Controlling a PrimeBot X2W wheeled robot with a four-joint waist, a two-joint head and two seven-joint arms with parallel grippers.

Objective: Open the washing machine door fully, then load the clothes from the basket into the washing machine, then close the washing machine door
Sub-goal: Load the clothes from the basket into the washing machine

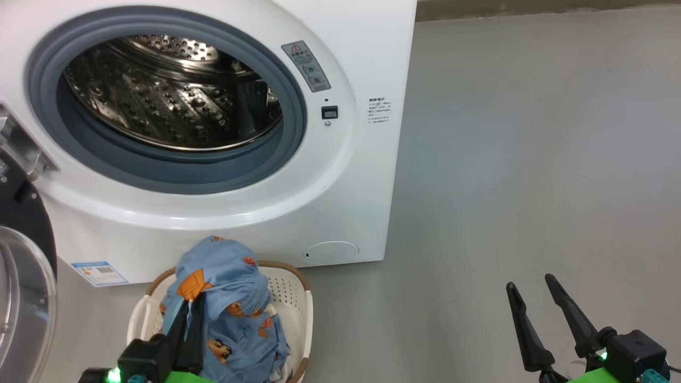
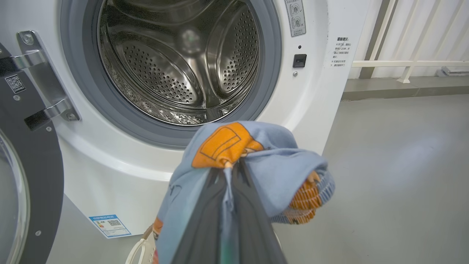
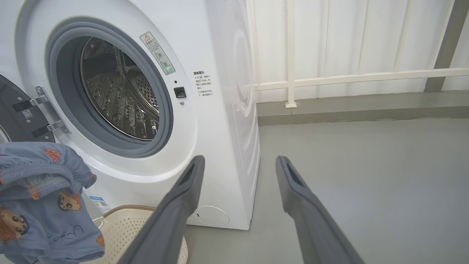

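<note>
- Light blue fabric garment with orange-brown cartoon boy prints (image 1: pixel 234 314): pinched in the left hand (image 1: pixel 192 306). The two dark fingers are clamped tight on a fold near the top, and the rest drapes down both sides.
- It hangs over the small cream perforated plastic basket with a brown woven-look rim (image 1: pixel 291 291). The lower end is hidden, so I can't tell if it clears the rim. This reads as a pinch-and-lift for transfer.
- Relative to the hand: the cloth bunches over and ahead of the fingertips, in line with the perforated steel drum (image 2: pixel 176 66).
- Big white boxy front-loading washing machine (image 1: pixel 362 175) sits just behind the basket. Its round black-rimmed glass door (image 1: pixel 24 223) is open to the left, so the mouth is unobstructed.
- Right hand (image 1: pixel 531 284): over the grey floor (image 1: pixel 532 159), well apart to the right, fingers spread wide, holding nothing. Probably out of the left arm's path.
</note>
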